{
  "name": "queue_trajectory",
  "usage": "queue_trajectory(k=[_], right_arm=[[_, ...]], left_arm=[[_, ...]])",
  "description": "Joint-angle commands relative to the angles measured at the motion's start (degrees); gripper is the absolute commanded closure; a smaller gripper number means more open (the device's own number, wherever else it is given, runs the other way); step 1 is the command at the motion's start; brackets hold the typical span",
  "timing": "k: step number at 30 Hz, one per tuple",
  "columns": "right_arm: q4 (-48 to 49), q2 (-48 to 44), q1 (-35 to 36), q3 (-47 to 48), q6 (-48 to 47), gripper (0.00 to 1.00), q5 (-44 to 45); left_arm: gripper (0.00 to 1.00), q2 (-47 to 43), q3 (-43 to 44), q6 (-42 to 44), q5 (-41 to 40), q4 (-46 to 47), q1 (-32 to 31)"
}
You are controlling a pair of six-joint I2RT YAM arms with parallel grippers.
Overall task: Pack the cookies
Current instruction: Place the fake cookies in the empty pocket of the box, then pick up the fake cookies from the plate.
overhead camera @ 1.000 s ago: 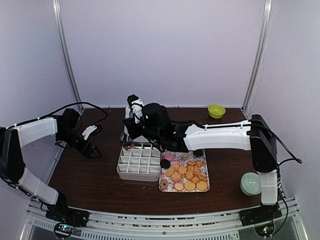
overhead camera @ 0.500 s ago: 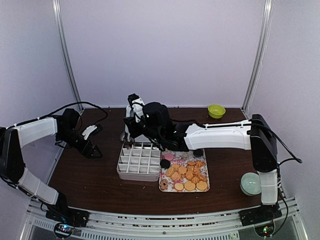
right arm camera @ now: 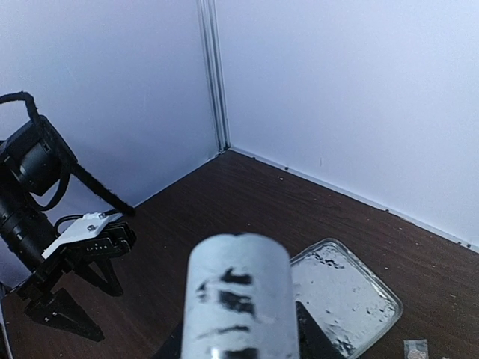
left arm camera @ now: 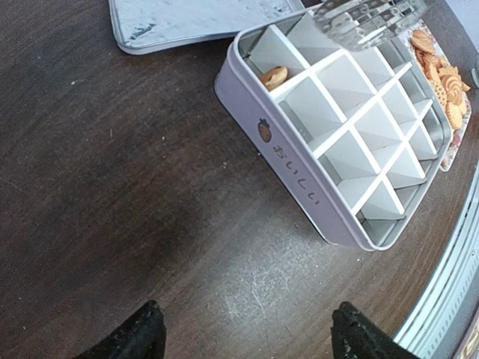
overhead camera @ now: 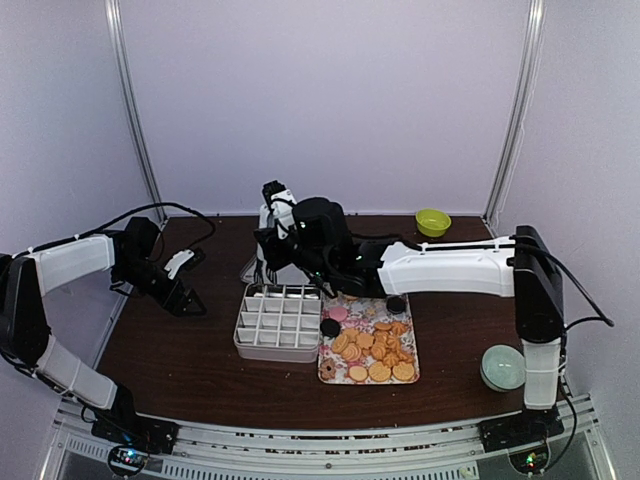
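The cookies (overhead camera: 375, 350) lie heaped on a floral tray (overhead camera: 331, 374) right of a white divided box (overhead camera: 240, 335); most are golden, a few pink or dark. One golden cookie (left arm camera: 273, 75) rests in a corner compartment of the box (left arm camera: 299, 157). My right gripper (overhead camera: 272, 245) hovers over the box's far edge, shut on metal tongs (overhead camera: 262, 272) that point down. The tongs' handle (right arm camera: 239, 299) fills the right wrist view between the dark fingers. My left gripper (overhead camera: 185, 296) stands open and empty over bare table left of the box, with nothing between its fingertips (left arm camera: 142, 336).
The box's clear lid (left arm camera: 187, 22) lies flat behind the box, also seen as the lid (right arm camera: 340, 299) in the right wrist view. A green bowl (overhead camera: 433, 221) sits at the back right and a pale bowl (overhead camera: 501, 367) at the near right. White walls enclose the table.
My right gripper and the tongs have shifted a little to the right and up from the box's far-left corner. The left arm has stayed put.
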Motion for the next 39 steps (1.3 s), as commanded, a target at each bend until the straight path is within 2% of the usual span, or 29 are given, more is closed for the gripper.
queue_trajectory(k=[1, 4, 11, 18, 22, 29, 39], right_arm=[[2.6, -11.4, -0.7, -7.3, -0.7, 0.66, 4.2], [2.3, -19.0, -0.7, -16.0, 0.0, 0.65, 6.5], [-7.3, -37.6, -0.3, -34.2, 7.4, 0.65, 10.9], [-21.2, -50.2, 2.0, -44.6, 14.7, 0.63, 16.5], [-25.1, -52.9, 2.4, -47.3, 17.7, 0.60, 17.2], [-21.6, -52.6, 2.4, -49.5, 19.2, 0.60, 15.8], [-17.3, -50.6, 2.4, -48.2, 17.9, 0.76, 16.1]], left_arm=[[0.21, 1.1, 1.2, -0.6, 1.2, 1.0, -0.1], [0.21, 1.7, 1.6, -0.8, 1.1, 1.8, 0.0], [0.22, 3.5, 3.6, -1.7, 1.7, 2.4, -0.7], [0.22, 3.5, 3.8, -2.1, 2.1, 2.4, -1.5], [0.22, 3.5, 4.1, -1.9, 2.1, 2.1, -1.6], [0.22, 3.3, 4.4, -2.1, 2.2, 1.7, -1.7], [0.23, 3.4, 4.3, -1.8, 1.9, 0.9, -1.7]])
